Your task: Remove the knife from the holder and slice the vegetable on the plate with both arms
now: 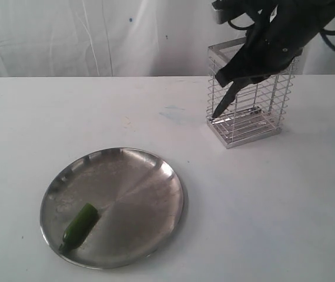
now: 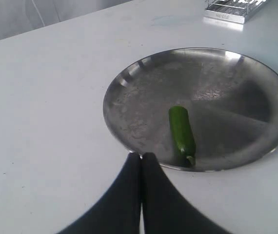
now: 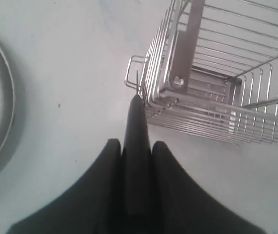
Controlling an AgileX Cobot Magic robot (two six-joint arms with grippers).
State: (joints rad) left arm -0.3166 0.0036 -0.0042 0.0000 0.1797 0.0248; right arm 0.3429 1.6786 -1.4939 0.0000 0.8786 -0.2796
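The black knife [image 1: 225, 101] [image 3: 138, 127] hangs point down, clamped between the fingers of my right gripper [image 1: 238, 70] [image 3: 136, 143]. Its tip is just outside the near left corner of the chrome wire holder [image 1: 251, 114] [image 3: 217, 87], above the table. The green vegetable [image 1: 80, 225] [image 2: 182, 129] lies on the near left part of the steel plate [image 1: 141, 188] [image 2: 231, 92], stem toward the rim. My left gripper [image 2: 141, 156] is shut on nothing, held above the table well back from the plate. It does not show in the exterior view.
The white table [image 1: 285, 205] runs back to a white curtain [image 1: 97, 35]. The holder stands at the back right and the plate at the front left, with bare tabletop between them.
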